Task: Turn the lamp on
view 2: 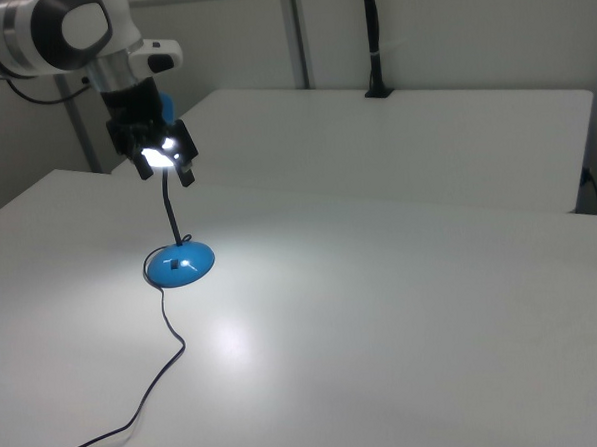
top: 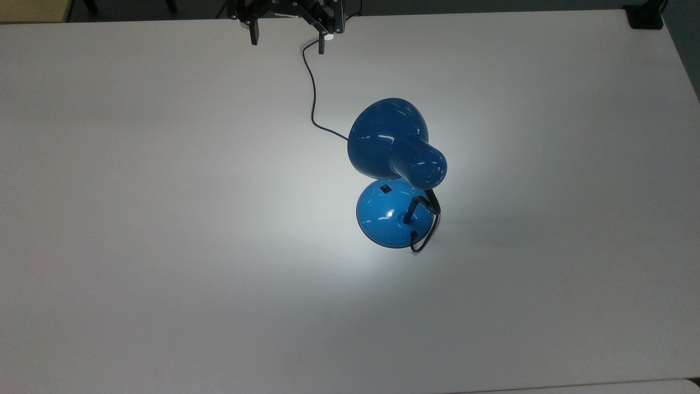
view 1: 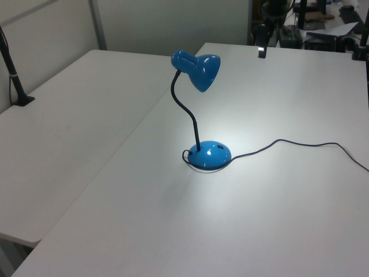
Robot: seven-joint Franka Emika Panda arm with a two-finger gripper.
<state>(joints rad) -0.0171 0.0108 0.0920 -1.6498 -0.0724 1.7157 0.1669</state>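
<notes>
**Q.** Where does the lamp stand, and why does it look as it does?

**A.** It stands near the middle of the white worktop. Its shade leans out over the round base, so a bright pool of light falls around the base. I judge the lamp lit and the task done. The black switch sits on the base's dome, under the shade's rim in the top view.

**Q.** And your gripper?

**A.** My gripper hangs at the worktop's far edge, well apart from the lamp, fingers spread wide and holding nothing. The cord runs from the lamp toward that edge, passing below it. I read this high, clear pose as leaving the lamp undisturbed.
</notes>
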